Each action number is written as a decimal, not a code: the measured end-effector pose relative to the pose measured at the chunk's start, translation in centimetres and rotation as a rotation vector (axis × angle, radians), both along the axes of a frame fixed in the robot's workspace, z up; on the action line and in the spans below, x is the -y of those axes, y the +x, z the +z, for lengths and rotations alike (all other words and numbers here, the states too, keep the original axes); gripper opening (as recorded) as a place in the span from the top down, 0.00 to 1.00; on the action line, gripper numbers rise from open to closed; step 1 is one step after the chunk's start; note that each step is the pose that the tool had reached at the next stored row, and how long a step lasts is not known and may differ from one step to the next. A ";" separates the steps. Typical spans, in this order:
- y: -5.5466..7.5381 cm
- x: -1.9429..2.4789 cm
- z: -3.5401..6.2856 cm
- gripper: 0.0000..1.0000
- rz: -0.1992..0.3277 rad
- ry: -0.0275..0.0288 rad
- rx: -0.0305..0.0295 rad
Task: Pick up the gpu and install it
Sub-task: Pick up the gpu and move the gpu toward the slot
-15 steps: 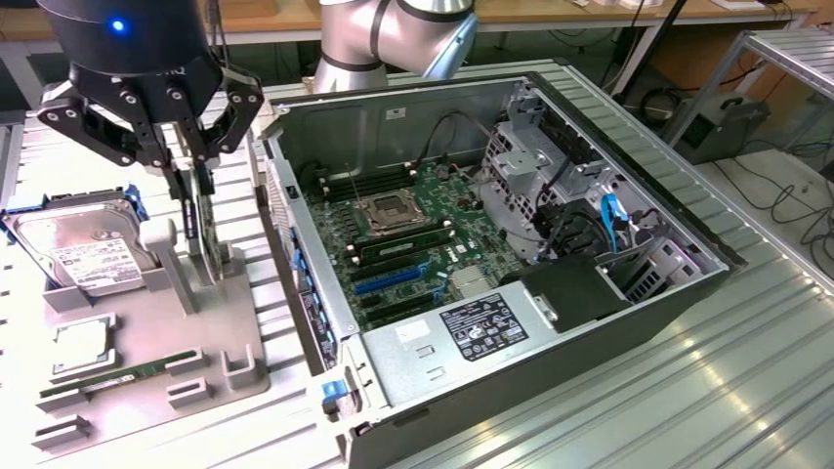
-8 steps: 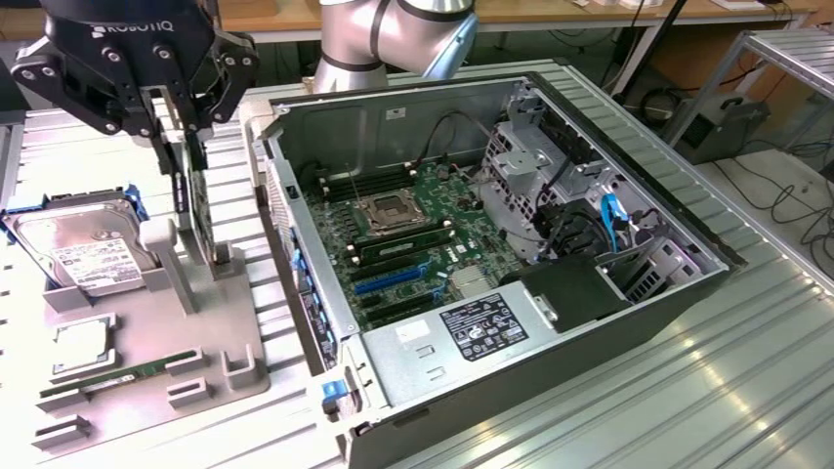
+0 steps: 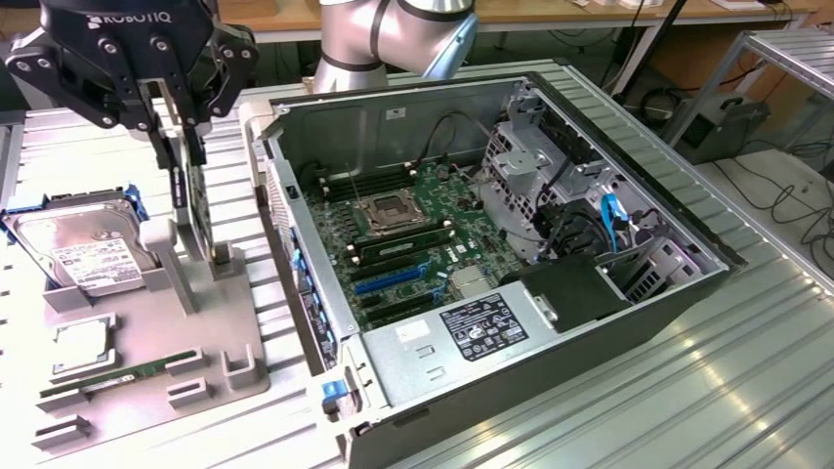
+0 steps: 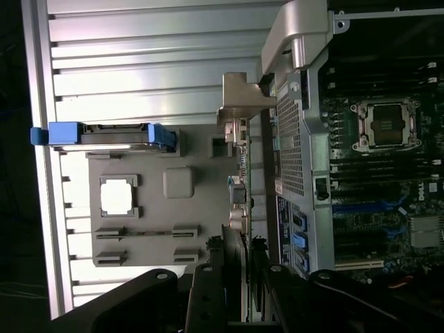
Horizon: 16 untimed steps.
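- Nearest the exterior camera, at five o'clock, is the dark side wall of the open computer case (image 3: 600,342). It lies on a ribbed metal table (image 3: 729,391).
- Inside the case, at the centre of this view, the green motherboard (image 3: 417,239) faces up. Its bare processor socket (image 3: 391,210) is at about twelve o'clock from the blue slots (image 3: 391,283).
- At nine o'clock, a grey holder tray (image 3: 195,332) lies just beside the case.
- The gpu (image 3: 195,215) stands upright on its edge in a slot of that tray, on the side nearest the case.
- The gripper (image 3: 176,147) hangs at ten o'clock, straight over the card. Its fingers are clamped on the card's upper edge, one on each face.
- A hard drive (image 3: 85,256) in a blue carrier leans in the tray at nine o'clock from the gpu.
- A square processor chip (image 3: 81,347) and a slim RAM stick (image 3: 117,376) lie at about seven o'clock from the gpu.
- In the wrist view, the two dark fingers (image 4: 207,291) of the gripper (image 4: 237,253) are closest. The gpu (image 4: 239,201) shows edge-on between them.
- The card's silvery end bracket (image 4: 243,97) is at its far end, close to the case's perforated rear panel (image 4: 305,139).
- The tray (image 4: 201,222) also carries the hard drive (image 4: 104,135), the processor chip (image 4: 118,196) and the RAM stick (image 4: 149,233), all well apart from the gpu.
- The motherboard (image 4: 374,180) and its socket (image 4: 385,125) show beyond the panel.
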<state>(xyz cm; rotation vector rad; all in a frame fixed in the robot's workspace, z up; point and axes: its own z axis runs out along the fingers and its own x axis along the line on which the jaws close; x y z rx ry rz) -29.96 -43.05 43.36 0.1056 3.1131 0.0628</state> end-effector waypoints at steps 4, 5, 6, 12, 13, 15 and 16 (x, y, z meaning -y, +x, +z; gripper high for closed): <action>0.0 0.00 0.17 0.74 0.000 0.0001 0.0001; 0.0 0.00 0.18 0.74 0.000 0.0001 0.0001; 0.0 0.00 0.19 0.74 0.000 0.0000 0.0000; 0.2 0.01 0.18 0.74 0.000 0.0000 0.0000; 0.2 0.00 0.19 0.74 0.000 0.0000 0.0000; 0.3 0.00 0.18 0.74 0.000 0.0000 0.0000; 0.4 0.00 0.18 0.74 0.000 0.0000 0.0000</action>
